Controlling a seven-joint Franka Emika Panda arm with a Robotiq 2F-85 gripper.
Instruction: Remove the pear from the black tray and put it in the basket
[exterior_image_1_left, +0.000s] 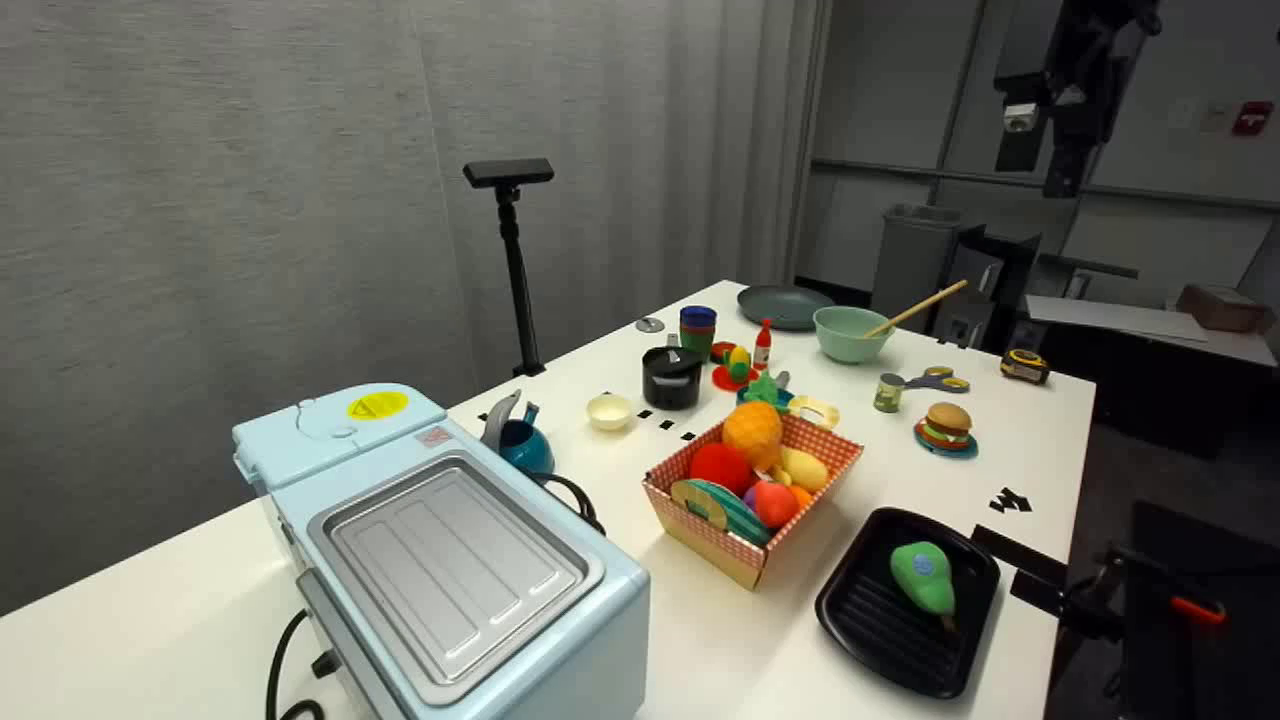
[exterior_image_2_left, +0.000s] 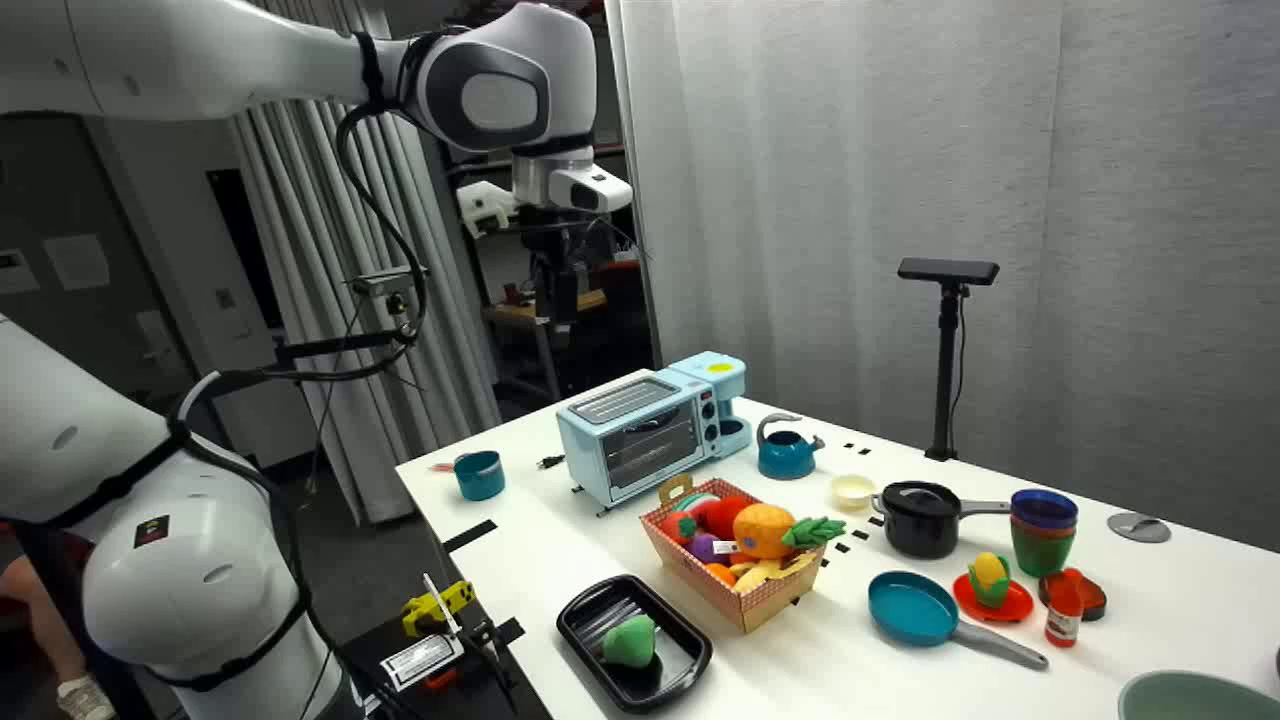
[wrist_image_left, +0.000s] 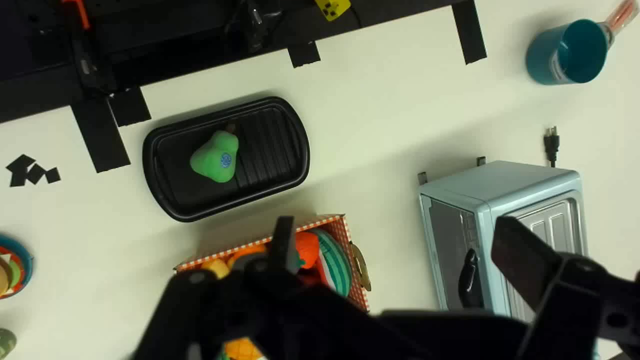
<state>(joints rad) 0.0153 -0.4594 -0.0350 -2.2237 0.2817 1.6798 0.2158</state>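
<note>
Wrist view, L to R: far L of hand (wrist_image_left: 398, 245) lay a burger (wrist_image_left: 7, 272) on its plate (wrist_image_left: 27, 262), on the counter (wrist_image_left: 365, 125). Up-L of hand was the blk tray (wrist_image_left: 265, 145) w/ the green pear (wrist_image_left: 215, 157) lying in it. Basket (wrist_image_left: 342, 230), w/ toy fruit (wrist_image_left: 307, 248) incl. a melon (wrist_image_left: 337, 267), stood L of hand's middle, partly blocked by one jaw. Hand itself was released, jaws spread wide apart; in both ext. views it hung high above counter level. R of hand's middle, the oven (wrist_image_left: 487, 190) was partly blocked by the other jaw. Plug (wrist_image_left: 551, 142) & teal pot (wrist_image_left: 567, 55) sat up-R of hand, plug nearer it, pot farther.
</note>
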